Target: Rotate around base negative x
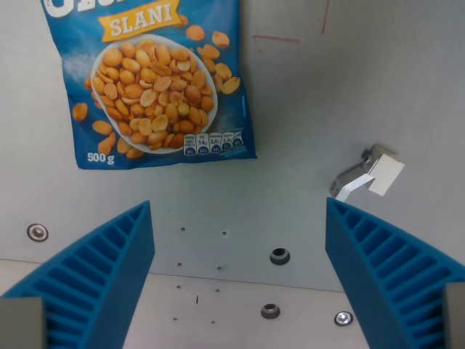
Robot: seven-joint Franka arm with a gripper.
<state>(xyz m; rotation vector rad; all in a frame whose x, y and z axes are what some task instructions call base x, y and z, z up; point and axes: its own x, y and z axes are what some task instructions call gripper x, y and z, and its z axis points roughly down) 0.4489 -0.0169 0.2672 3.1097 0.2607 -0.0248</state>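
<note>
- Two ribbed blue plastic fingers (102, 276) of gripper (240, 283) spread wide, nothing btwn them.
- Blue glossy peanut bag (156, 80) lies flat on grey table (349, 94), beyond gripper, toward wrist view's left; likely just a reference for the rotation.

Even, soft indoor light, mildly soft wrist picture.
No hard glare; glossy blue peanut bag (156, 80) far left shows faint sheen, print slightly soft; ridged blue plastic fingers (94, 280) near the camera blurred; small white metal bracket (369, 177) casts weak shadow.
</note>
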